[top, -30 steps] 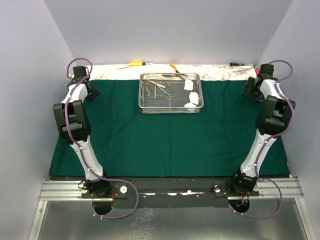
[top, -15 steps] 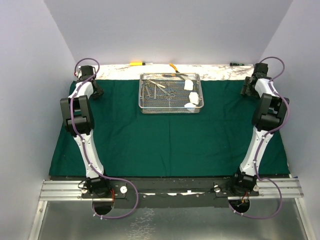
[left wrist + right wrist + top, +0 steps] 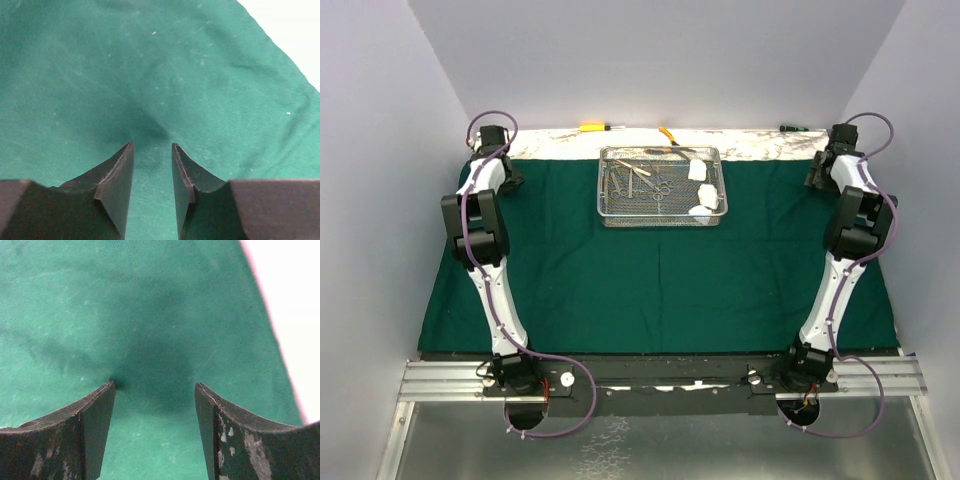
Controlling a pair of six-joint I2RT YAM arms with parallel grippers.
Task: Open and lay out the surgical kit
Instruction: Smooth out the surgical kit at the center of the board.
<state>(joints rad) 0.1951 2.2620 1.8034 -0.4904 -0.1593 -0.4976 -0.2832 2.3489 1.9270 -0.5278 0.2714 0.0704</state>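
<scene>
Green fabric fills both wrist views. The kit's cloth wrap (image 3: 660,280) lies spread flat over the table (image 3: 760,143), and the change of the last second is in the arms, not the cloth.

The left arm (image 3: 480,225) has straightened and carried its jaws out to the far left corner of the wrap. They now hang tip-down right at the fabric, parted by a narrow gap that has barely altered, with nothing between them. A dark dimple or shadow sits just ahead of the tips, and the cloth's edge runs off to their upper right. Whether the tips already press the fabric cannot be told.

To the right of those jaws, well apart from them and from the other pair, the wire-mesh tray (image 3: 660,222) stands on the wrap near its far edge. The clamps (image 3: 655,185) and gauze rolls (image 3: 697,170) lie in it, unmoved.

The right arm (image 3: 855,220) has likewise reached to the far right corner. Its jaws stand wide over the cloth, empty, though they have begun to draw together, and the hem lies just to their right.

Judged from this, the unwrapping looks done, and both arms seem set on pinching or smoothing the far corners. The instruments are not yet laid out of the tray.
</scene>
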